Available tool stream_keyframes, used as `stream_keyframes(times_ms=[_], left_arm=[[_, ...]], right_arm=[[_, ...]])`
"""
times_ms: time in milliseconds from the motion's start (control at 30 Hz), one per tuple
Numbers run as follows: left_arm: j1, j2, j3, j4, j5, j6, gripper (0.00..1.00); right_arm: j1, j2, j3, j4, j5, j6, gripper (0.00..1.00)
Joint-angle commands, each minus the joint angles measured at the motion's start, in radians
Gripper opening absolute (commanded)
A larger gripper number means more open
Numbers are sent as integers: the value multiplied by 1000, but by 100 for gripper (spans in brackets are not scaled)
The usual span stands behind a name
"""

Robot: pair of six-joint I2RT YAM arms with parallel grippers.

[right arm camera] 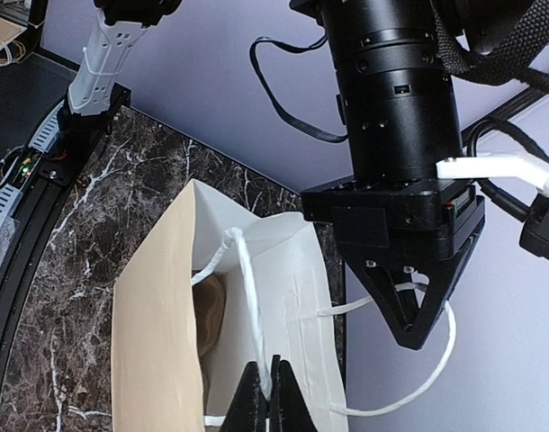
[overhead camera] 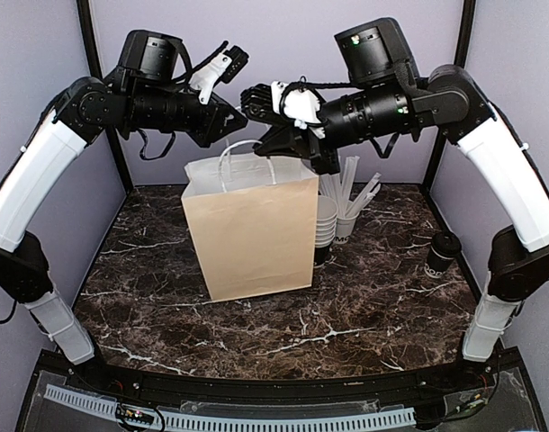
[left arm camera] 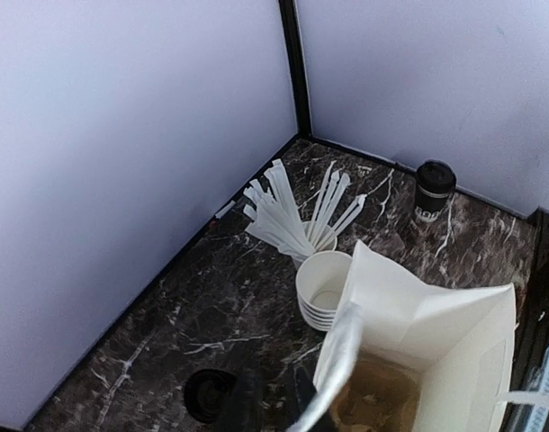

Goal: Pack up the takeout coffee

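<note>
The takeout coffee (overhead camera: pixel 443 253), a small black cup with a black lid, stands on the marble table (overhead camera: pixel 364 306) at the right edge, apart from both grippers; it also shows in the left wrist view (left arm camera: pixel 434 188). A brown paper bag (overhead camera: pixel 252 229) with a white inside stands open mid-table. My right gripper (right arm camera: pixel 273 387) is shut on one white bag handle (right arm camera: pixel 249 297) above the bag's mouth. My left gripper (right arm camera: pixel 417 331) is shut on the other handle (right arm camera: pixel 447 342), held up over the bag's far side. Something brown (right arm camera: pixel 211 306) lies inside the bag.
A pile of lidless cups (overhead camera: pixel 326 220) and a white cup of wrapped straws (overhead camera: pixel 348 202) stand right behind the bag's right side. A black round lid-like thing (left arm camera: pixel 207 394) lies near the back wall. Grey walls close in the back and sides.
</note>
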Motion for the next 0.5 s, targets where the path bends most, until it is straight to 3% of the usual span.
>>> stream_keyframes(times_ms=[0, 33, 100, 167, 300, 467], left_arm=[[-2, -23, -58, 12, -21, -6, 55], [-2, -28, -77, 22, -42, -11, 74], [-2, -38, -119, 29, -68, -23, 87], [-3, -41, -125, 20, -82, -27, 91], [-2, -52, -107, 15, -79, -28, 93], [-2, -103, -164, 19, -55, -37, 93]], right_arm=[[10, -9, -53, 19, 8, 10, 23], [11, -15, -67, 7, 2, 10, 41], [8, -27, -82, -17, -15, 13, 68], [7, -36, -82, -39, -32, 4, 86], [5, -53, -88, -64, -38, -14, 89], [9, -81, -195, -100, -64, -50, 84]])
